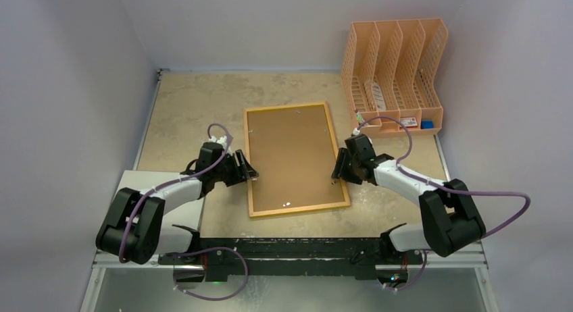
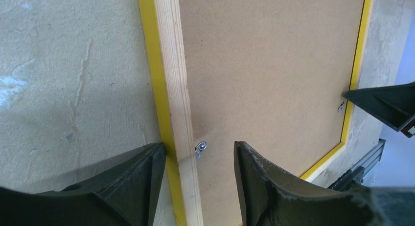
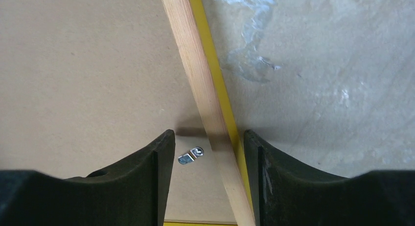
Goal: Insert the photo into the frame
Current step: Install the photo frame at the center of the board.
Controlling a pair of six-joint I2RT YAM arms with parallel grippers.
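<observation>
— Where is the large, thin rectangular frame [image 1: 301, 209], the one with yellow edges and a pale wood back?
— It lies flat and face down on the mottled beige worktop [image 1: 189, 102], between the two claws. The left claw [image 2: 196, 146] straddles one long rail, with one finger outside the yellow edge and the other inside, over the board. Its jaws are partly apart and grip nothing.
— And the right claw [image 3: 208, 133]?
— It does the same on the opposite rail (a mirror of its partner). The jaws are partly apart, the wood strip runs between the fingers, and nothing is held.
— What fills the frame?
— A plain brown backing board [image 1: 290, 157] lies inside the rails. A small silver metal clip [image 2: 200, 148] sits by the rail between the left claw's fingers, and another clip [image 3: 191, 155] sits between the right claw's.
— Any other container?
— A peach plastic file rack [image 1: 395, 62] with four slots stands beyond the right claw, off to its outer side. A white slip [image 1: 374, 94] stands in one of the slots nearer the claw. A small blue item [image 1: 427, 124] lies at the front of the farthest slot (too small to identify).
</observation>
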